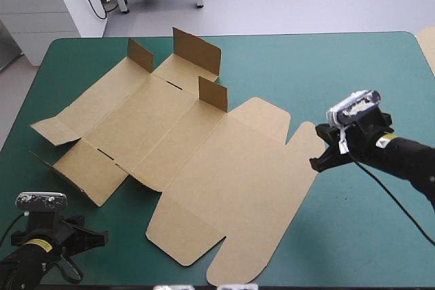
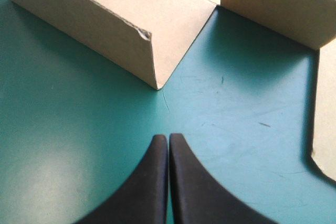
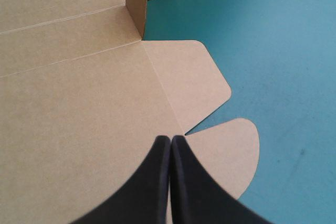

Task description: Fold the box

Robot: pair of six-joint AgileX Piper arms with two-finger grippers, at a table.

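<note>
Hard to judge contact between the right gripper [image 1: 314,164] and the box [image 1: 190,147]: black fingers pressed together into one point, gripping nothing, poised at the notch between the two rounded tabs [image 3: 231,150] on the sheet's right side. Seen only in part from the left wrist: a raised side flap [image 2: 105,30] and a second upright piece [image 2: 273,3], both ahead of the left gripper [image 2: 168,138] and both running out of view. Clamped together too, that gripper's fingers, on nothing, over bare teal-green cover [image 2: 63,145] by the table's near left corner, apart from the brown sheet; most of its arm cut off at the near edge. Spread over the cover's middle and left, the box as an open sheet, mostly flat, with three small flaps [image 1: 213,93] standing along its far side and its left end lifted a little. Not yet a tray; walls not yet tucked.
</note>
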